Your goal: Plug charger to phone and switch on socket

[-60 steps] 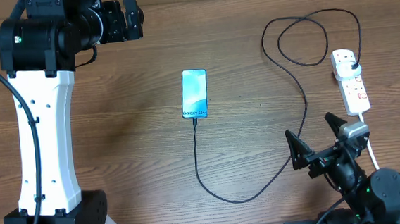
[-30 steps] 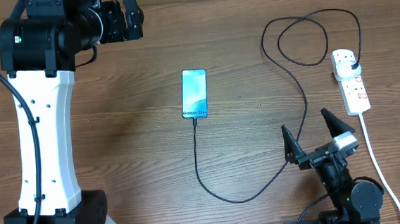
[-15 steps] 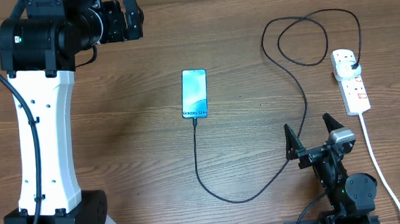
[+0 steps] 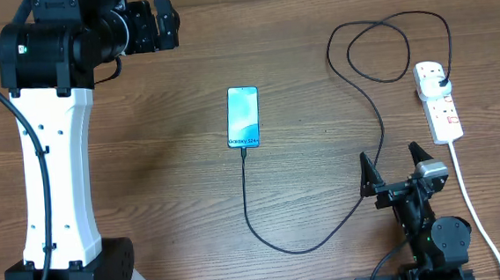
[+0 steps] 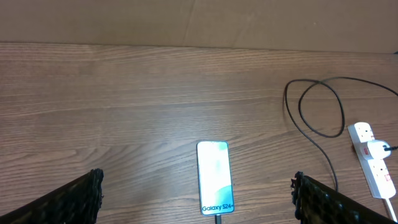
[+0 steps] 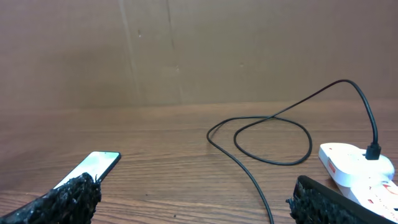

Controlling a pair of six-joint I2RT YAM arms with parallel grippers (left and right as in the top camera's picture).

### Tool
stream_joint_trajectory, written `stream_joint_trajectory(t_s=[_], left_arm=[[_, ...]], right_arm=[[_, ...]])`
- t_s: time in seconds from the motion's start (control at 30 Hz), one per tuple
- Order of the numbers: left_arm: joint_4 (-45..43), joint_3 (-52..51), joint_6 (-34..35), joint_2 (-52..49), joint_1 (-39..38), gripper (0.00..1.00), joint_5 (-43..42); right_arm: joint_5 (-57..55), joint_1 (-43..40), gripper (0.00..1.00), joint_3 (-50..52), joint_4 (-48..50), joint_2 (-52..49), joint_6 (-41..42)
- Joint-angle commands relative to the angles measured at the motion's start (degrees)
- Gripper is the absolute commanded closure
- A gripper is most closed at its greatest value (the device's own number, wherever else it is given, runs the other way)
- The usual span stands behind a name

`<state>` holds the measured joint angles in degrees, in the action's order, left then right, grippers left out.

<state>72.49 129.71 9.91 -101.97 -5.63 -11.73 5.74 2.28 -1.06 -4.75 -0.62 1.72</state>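
Observation:
The phone (image 4: 242, 117) lies screen up at the table's middle, also in the left wrist view (image 5: 215, 177) and right wrist view (image 6: 93, 165). The black charger cable (image 4: 381, 140) meets the phone's near edge, curves round and loops to its plug (image 4: 441, 81), which sits in the white socket strip (image 4: 442, 113). My right gripper (image 4: 389, 157) hovers open near the front edge, left of the socket, with the cable passing below its fingers (image 6: 68, 199). Raised at the far left, my left gripper (image 4: 166, 22) is open and holds nothing, its fingers (image 5: 74, 199) wide apart.
The socket's thick white cord (image 4: 467, 191) runs toward the front edge just right of my right gripper. The left arm's white link (image 4: 54, 171) stretches along the table's left side. A brown cardboard wall (image 6: 186, 50) stands behind the table.
My right gripper has shifted a little to the left and back, and straightened, staying open. The left arm, phone, cable and socket have not moved.

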Motion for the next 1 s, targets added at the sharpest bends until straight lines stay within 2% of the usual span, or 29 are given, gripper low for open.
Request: stream_joint_trajectory(t_s=[0.0,0.43,0.97], left_arm=[[-0.07,0.04,-1.11,0.09,-0.39,0.0,0.13],[-0.07,0.04,-1.11,0.09,-0.39,0.0,0.13],[-0.07,0.04,-1.11,0.09,-0.39,0.0,0.15]], right_arm=[[-0.66,0.24,0.0,0.61,0.04,0.5,-0.07],[-1.25,0.24,0.0,0.59,-0.09,0.48,-3.76],[-0.98,0.24,0.0,0.59,0.15,0.46,-3.5]])
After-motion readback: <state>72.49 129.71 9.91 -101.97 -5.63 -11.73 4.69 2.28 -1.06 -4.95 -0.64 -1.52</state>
